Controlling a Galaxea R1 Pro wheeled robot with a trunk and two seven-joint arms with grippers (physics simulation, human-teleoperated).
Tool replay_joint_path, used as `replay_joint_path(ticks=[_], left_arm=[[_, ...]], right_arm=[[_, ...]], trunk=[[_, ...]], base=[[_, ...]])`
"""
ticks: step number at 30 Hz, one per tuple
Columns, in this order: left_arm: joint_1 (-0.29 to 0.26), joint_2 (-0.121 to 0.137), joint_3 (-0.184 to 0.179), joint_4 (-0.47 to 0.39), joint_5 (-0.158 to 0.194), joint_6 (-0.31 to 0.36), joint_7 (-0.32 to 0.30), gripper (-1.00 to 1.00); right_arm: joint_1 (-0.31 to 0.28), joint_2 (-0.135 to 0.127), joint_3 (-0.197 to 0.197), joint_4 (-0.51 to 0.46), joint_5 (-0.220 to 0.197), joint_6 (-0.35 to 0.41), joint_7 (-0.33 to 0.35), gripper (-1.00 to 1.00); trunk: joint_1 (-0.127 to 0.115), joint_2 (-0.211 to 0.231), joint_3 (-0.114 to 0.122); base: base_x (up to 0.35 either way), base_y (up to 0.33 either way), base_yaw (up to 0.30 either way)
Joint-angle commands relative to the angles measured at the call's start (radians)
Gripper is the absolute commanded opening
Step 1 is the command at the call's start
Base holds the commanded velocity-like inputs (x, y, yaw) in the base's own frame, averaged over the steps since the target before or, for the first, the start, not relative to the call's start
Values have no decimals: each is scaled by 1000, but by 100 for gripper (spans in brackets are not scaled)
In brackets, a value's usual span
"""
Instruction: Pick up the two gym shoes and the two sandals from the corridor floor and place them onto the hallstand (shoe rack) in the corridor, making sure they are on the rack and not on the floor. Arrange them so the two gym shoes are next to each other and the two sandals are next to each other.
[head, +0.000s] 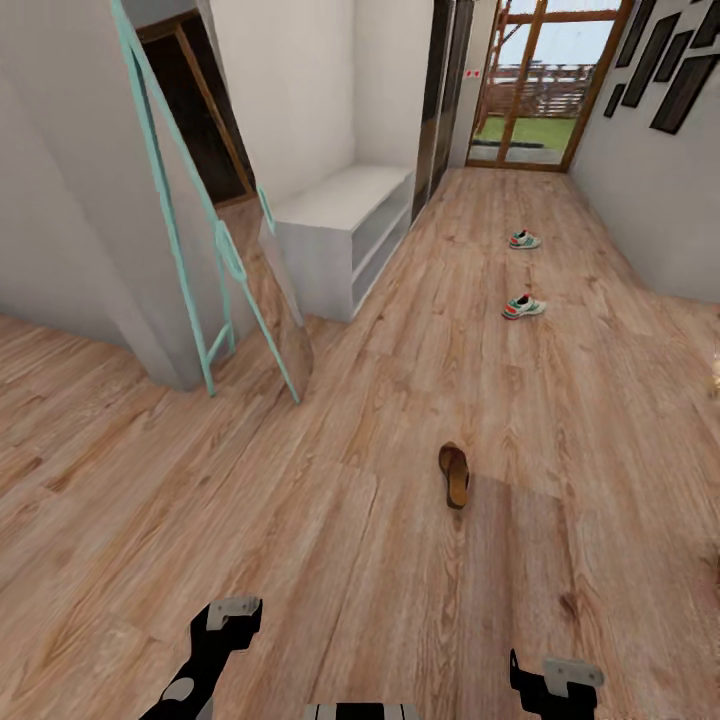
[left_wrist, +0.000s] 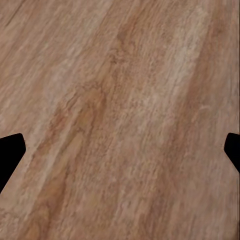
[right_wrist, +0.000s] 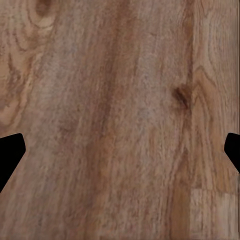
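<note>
Fingers (left_wrist: 11, 150) of left gripper (left_wrist: 120, 150) spread wide apart, nothing between, only corridor floor (left_wrist: 120, 75) beneath. Same for right gripper (right_wrist: 120, 150): fingers (right_wrist: 11, 150) apart and bare over planks. Both arms low at near edge of head view, left (head: 228, 615), right (head: 548, 678).

Positions noted:
- One sandal (head: 454, 474) flat on floor, nearest, ahead and slightly right of centre.
- Nearer gym shoe (head: 523, 306) farther down corridor; second gym shoe (head: 523, 239) beyond it, well apart from first.
- Hallstand (head: 340, 205) against left wall, top bare, shelves apparently bare.
- Mirror with teal frame (head: 215, 250) leaning just beside hallstand's near end.

Risks, judged:
- Sandal thin and flat; likely to slip from a pinch or jam fingers against planks.
- Swing toward hallstand could clip mirror frame.
- Pairs easily set apart or mixed on rack.

Hard to make out:
- Second sandal not located; dark sliver at right edge (head: 716, 570) unidentifiable.
- Lower shelf interior mostly hidden by angle.
- Far shoe small, orientation unclear.
</note>
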Motion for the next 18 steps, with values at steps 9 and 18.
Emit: replay_joint_path(ticks=[9,18], left_arm=[[0,0,3,1,-3,-5,2,100],[0,0,3,1,-3,-5,1,100]], right_arm=[[-1,0,1,1,-1,-5,-1,100],[-1,0,2,-1,-1,-5,-1,100]], trunk=[[0,0,4],[0,0,4]], base=[[188,-31,-148],[119,-57,-8]])
